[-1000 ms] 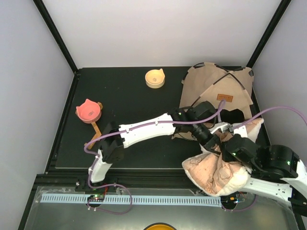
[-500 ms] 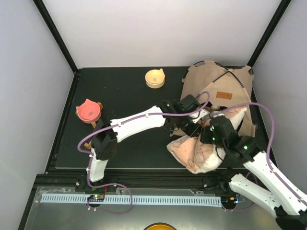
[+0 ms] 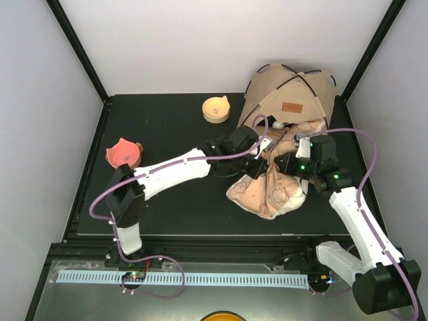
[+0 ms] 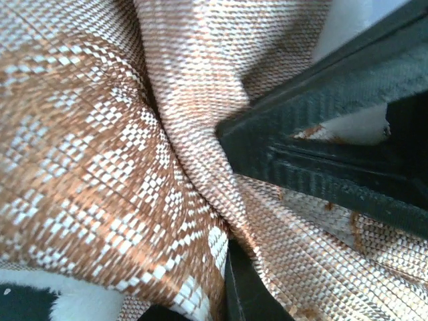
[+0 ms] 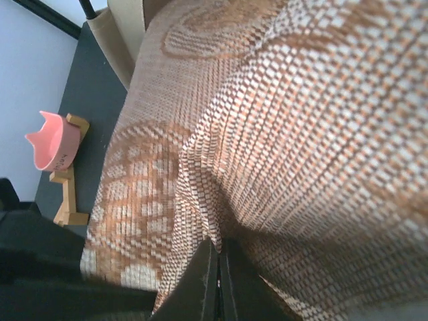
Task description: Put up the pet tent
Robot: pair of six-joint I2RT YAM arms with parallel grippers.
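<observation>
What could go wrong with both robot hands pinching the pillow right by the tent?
The left gripper and right gripper each pinch only a fold of the pillow, so the cloth might slip free. The tent stands just behind the pillow, so a hard push could tip or squash it. The two grippers sit very close together and might bump.

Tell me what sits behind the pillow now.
The pet tent stands directly behind the pillow, brown label showing. The pillow's top hides the tent's lower front, so its inside cannot be seen.
</observation>
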